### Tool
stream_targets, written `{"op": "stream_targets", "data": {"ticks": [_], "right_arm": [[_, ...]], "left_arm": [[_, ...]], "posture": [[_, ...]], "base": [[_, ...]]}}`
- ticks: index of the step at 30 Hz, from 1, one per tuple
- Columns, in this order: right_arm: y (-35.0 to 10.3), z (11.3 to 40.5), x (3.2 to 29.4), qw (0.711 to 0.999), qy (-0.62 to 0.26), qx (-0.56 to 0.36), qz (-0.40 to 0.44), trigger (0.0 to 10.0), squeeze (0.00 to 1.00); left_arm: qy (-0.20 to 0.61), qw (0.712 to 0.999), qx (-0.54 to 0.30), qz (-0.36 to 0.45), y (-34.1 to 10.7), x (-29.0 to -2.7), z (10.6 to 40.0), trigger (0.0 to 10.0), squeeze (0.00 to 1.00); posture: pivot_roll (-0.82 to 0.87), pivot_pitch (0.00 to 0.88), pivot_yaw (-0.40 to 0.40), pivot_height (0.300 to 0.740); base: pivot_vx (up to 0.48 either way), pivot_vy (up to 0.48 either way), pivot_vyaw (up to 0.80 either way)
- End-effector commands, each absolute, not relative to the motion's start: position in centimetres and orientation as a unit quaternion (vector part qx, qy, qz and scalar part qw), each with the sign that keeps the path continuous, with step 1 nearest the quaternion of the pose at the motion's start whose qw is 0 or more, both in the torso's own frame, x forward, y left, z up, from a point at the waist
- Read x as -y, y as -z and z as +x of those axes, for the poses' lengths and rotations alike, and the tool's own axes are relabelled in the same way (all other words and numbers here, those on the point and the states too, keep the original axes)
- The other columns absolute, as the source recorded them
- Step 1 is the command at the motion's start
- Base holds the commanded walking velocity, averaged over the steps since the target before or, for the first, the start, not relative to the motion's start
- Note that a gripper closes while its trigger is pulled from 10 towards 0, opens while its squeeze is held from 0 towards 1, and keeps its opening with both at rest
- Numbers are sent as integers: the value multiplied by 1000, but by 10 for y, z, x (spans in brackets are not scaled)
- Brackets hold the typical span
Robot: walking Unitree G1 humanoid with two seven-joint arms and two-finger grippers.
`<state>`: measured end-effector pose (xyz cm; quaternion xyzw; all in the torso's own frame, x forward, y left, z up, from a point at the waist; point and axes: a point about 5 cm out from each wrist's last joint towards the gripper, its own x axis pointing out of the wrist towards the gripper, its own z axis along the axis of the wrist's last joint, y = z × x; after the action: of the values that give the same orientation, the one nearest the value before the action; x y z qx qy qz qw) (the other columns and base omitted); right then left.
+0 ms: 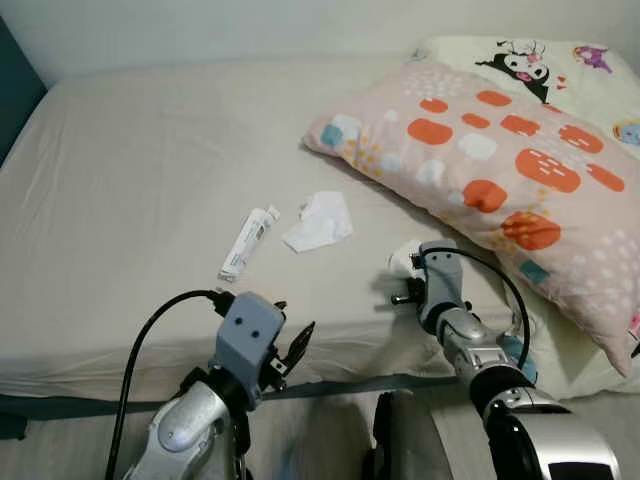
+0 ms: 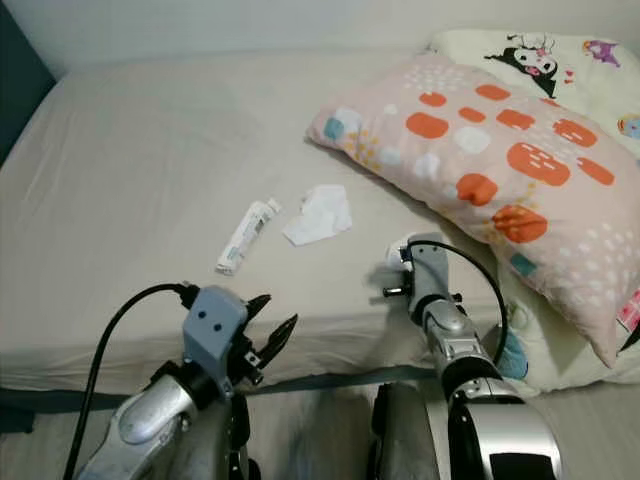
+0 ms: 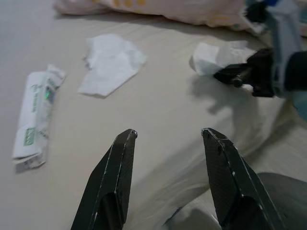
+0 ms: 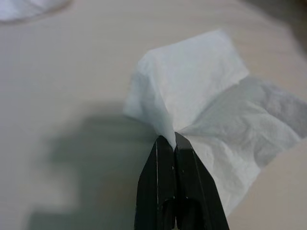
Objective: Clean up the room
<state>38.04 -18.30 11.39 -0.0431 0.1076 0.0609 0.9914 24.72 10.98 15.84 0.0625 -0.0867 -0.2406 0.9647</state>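
A crumpled white tissue is pinched in my right gripper, just above the beige bed sheet near the pink pillow's front edge; it also shows as the tissue in the left eye view. A second flat tissue and a white tube with green print lie mid-bed. My left gripper is open over the bed's front edge, short of the tube and the flat tissue.
A pink pillow with orange spots lies at the right, partly over a white cartoon pillow. A dark blue panel borders the bed's left side. The floor shows below the mattress edge.
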Motion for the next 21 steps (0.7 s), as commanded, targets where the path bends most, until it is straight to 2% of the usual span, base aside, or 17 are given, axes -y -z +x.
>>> {"op": "stream_targets", "data": {"ticks": [1, 4, 6, 11, 12, 13, 14, 21], "right_arm": [[-111, 379, 179, 992, -67, -106, -25, 0, 0], [-117, 381, 170, 992, -88, -85, -9, 0, 0], [-123, 381, 152, 990, -130, -52, 8, 0, 0], [-122, 377, 143, 989, -144, -35, 11, 0, 0], [-121, 373, 141, 990, -141, -26, 6, 2314, 0], [-121, 373, 141, 990, -141, -26, 6, 2314, 0], [-120, 367, 139, 990, -139, -12, 0, 10000, 0], [-106, 348, 146, 993, -117, -25, 9, 10000, 0]], "left_arm": [[226, 970, 63, 57, -148, -115, 246, 10000, 0], [206, 975, 59, 50, -144, -122, 249, 10000, 0], [173, 982, 53, 45, -140, -135, 255, 10000, 0], [139, 989, 36, 37, -133, -144, 260, 10000, 0], [119, 992, 28, 32, -129, -148, 261, 10000, 0], [119, 992, 28, 32, -129, -148, 261, 10000, 0], [93, 995, 17, 31, -123, -153, 263, 10000, 0], [33, 999, -21, 27, -110, -159, 269, 10000, 0]], "posture": [[86, 285, -36, 592], [74, 249, -47, 592], [62, 209, -52, 592], [52, 183, -50, 592], [42, 174, -49, 592], [42, 174, -49, 592], [35, 161, -47, 592], [28, 144, -41, 592]], "base": [[0, 0, 0], [0, 0, 0], [0, 0, 0], [0, 0, 0], [0, 0, 0], [0, 0, 0], [0, 0, 0], [0, 0, 0]]}}
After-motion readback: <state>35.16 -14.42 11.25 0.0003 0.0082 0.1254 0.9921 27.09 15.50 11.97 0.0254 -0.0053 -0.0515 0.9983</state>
